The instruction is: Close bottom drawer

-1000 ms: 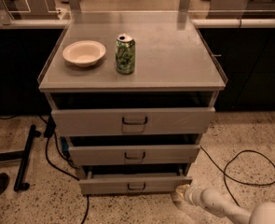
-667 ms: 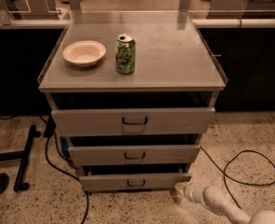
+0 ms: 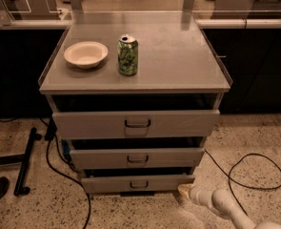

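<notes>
Grey bottom drawer (image 3: 137, 182) stood partly open. Low at its right front corner sat the tool (image 3: 186, 191), seemingly placed to push it shut; whether the tool was apart or together could not be told.

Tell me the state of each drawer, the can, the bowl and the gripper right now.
top drawer: partly open
middle drawer: partly open
bottom drawer: partly open, not yet closed
green can: standing upright
bowl: upright, empty
gripper: low, at the bottom drawer's right front corner; contact unclear
</notes>
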`<state>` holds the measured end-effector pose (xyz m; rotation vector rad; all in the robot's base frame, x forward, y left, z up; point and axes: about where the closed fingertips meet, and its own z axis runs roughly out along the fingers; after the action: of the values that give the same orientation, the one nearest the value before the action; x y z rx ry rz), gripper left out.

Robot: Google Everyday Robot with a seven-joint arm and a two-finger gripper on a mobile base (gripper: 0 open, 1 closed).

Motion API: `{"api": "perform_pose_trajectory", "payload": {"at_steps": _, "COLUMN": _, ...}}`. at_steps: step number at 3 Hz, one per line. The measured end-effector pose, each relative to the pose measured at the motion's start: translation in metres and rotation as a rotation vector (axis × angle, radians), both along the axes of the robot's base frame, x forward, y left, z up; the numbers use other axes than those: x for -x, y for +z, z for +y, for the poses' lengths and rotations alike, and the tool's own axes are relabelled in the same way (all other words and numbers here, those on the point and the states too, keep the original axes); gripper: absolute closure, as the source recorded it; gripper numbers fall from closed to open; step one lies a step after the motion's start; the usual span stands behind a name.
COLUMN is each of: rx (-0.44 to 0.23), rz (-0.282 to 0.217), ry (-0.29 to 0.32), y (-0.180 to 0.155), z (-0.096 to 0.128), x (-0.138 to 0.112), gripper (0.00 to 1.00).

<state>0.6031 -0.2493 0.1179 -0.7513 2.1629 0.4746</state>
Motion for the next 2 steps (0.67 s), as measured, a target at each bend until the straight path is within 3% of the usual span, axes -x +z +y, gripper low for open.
{"api": "perform_pose_trajectory", "payload": {"at_steps": 2, "rx": -0.061, "rz": -0.035, "ry": -0.022, "y": 0.0074, "z": 0.0068, "x": -0.0045, "gripper": 1.00}}
